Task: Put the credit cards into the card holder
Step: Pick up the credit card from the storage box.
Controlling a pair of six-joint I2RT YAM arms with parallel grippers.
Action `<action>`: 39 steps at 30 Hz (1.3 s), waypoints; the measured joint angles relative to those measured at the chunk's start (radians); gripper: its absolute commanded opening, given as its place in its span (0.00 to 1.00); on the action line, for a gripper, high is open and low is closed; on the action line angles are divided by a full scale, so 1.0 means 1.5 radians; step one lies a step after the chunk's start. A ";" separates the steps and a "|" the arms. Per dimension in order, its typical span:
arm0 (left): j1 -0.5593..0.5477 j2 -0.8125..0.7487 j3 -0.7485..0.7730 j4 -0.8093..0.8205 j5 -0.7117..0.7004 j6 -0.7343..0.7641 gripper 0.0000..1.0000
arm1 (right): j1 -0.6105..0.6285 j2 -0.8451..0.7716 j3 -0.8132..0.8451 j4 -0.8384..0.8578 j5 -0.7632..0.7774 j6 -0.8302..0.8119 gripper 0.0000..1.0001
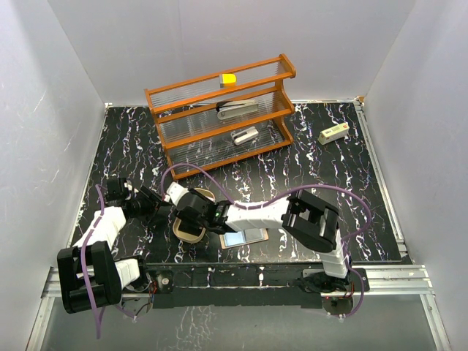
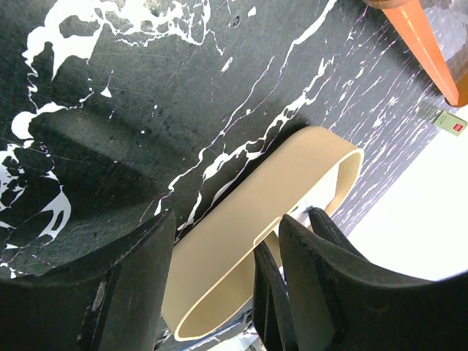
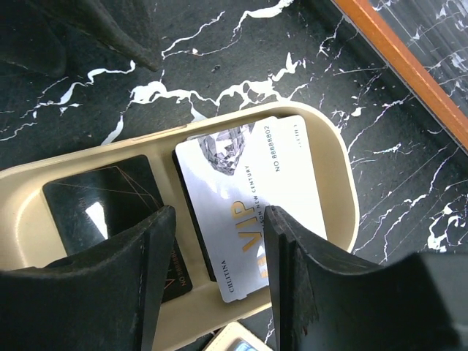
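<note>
From above, your arms are both reaching in to the bin, open card holder lying beside it, left gripper (image 2: 227,223) standing parted at its tan wall, right gripper (image 3: 218,216) gaping over VIP card (image 3: 252,190) and black card (image 3: 102,205) lying inside.

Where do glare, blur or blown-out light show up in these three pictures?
Right wrist: silver card sharp, print readable; black card carries a bright reflection; near fingers soft and dark. Left wrist: wall past the table blown out white. Top: evenly lit.
</note>
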 measured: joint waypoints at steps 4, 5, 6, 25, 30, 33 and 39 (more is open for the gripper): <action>0.000 0.000 0.000 0.000 0.004 0.000 0.57 | 0.006 0.000 0.000 0.000 0.006 0.005 0.45; 0.000 0.000 0.000 0.000 0.005 0.000 0.57 | 0.008 0.000 0.000 0.000 0.009 0.005 0.45; 0.000 0.000 0.000 0.000 0.005 0.000 0.57 | 0.010 0.000 0.000 -0.001 0.013 0.005 0.44; 0.000 0.000 0.000 0.000 0.017 0.004 0.57 | 0.030 -0.031 -0.025 -0.003 0.043 0.029 0.20; 0.000 0.000 0.000 0.000 0.021 0.008 0.57 | 0.031 -0.057 -0.034 -0.001 0.047 0.035 0.11; 0.000 0.000 0.000 0.005 0.030 0.013 0.57 | 0.031 -0.071 -0.038 0.002 0.051 0.038 0.02; 0.000 -0.002 0.000 0.010 0.041 0.024 0.57 | 0.031 -0.108 -0.055 0.014 0.074 0.039 0.00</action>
